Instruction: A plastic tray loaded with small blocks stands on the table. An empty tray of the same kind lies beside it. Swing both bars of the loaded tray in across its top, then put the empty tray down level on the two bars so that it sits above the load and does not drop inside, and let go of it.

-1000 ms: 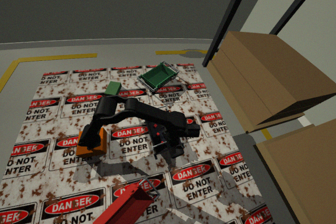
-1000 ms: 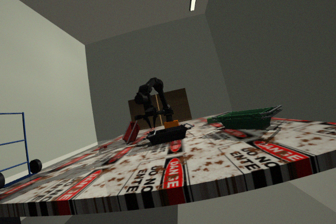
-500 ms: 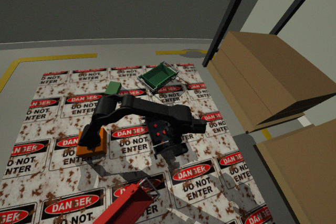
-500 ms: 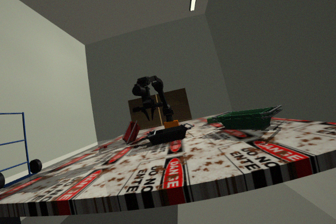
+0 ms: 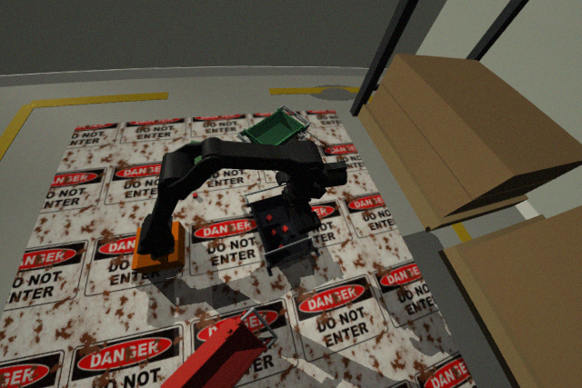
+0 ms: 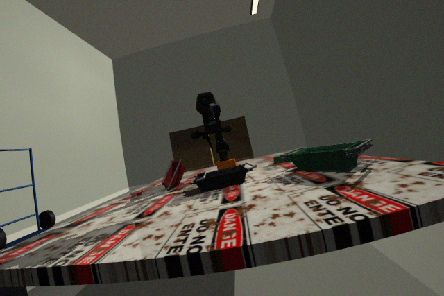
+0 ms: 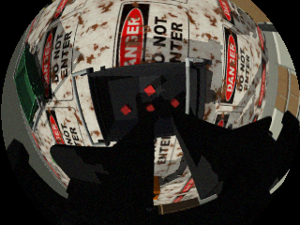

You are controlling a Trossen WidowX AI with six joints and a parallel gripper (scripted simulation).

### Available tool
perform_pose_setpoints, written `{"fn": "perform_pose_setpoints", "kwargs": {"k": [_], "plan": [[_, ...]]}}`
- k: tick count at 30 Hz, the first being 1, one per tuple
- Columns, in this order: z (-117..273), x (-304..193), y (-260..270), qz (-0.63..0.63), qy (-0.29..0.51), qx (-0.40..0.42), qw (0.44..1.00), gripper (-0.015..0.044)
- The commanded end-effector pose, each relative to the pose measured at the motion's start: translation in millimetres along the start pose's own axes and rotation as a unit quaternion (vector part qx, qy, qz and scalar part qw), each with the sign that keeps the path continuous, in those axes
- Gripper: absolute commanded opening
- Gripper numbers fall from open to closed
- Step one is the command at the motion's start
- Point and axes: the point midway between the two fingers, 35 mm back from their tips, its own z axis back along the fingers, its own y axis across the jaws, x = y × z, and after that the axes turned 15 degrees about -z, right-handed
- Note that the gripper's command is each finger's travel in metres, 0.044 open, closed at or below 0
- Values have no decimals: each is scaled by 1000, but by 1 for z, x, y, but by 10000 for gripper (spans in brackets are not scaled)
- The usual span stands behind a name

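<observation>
The loaded black tray [image 5: 261,233] [image 6: 222,179] [image 7: 100,103] stands upright with several small red blocks [image 7: 149,90] and dark shapes inside. Its far bar [image 5: 255,192] [image 7: 83,110] is swung out beyond the end towards the green tray. Its other bar [image 5: 291,245] [image 7: 188,86] lies across the top near the opposite end. A green tray [image 5: 272,129] [image 6: 324,158] [image 7: 27,84] stands upright and looks empty. A red tray [image 5: 211,357] [image 6: 172,174] rests on its side. My gripper [image 7: 161,115] is slightly open and empty above the black tray; its fingertips are hard to see in the top and exterior views.
The arm rises from an orange base block [image 5: 177,244] [image 6: 226,163]. A green block [image 5: 197,158] shows partly behind the arm. A tiny red block [image 5: 195,195] lies left of the black tray. Large cardboard boxes [image 5: 479,125] stand beyond the table's right edge.
</observation>
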Motion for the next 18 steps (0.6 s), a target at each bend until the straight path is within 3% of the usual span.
{"fn": "perform_pose_setpoints", "kwargs": {"k": [1,7,18], "plan": [[-28,-20,62,4,10,5,1000,83],[-65,-65,137,6,20,6,1000,83],[-81,-70,143,6,21,6,1000,83]]}}
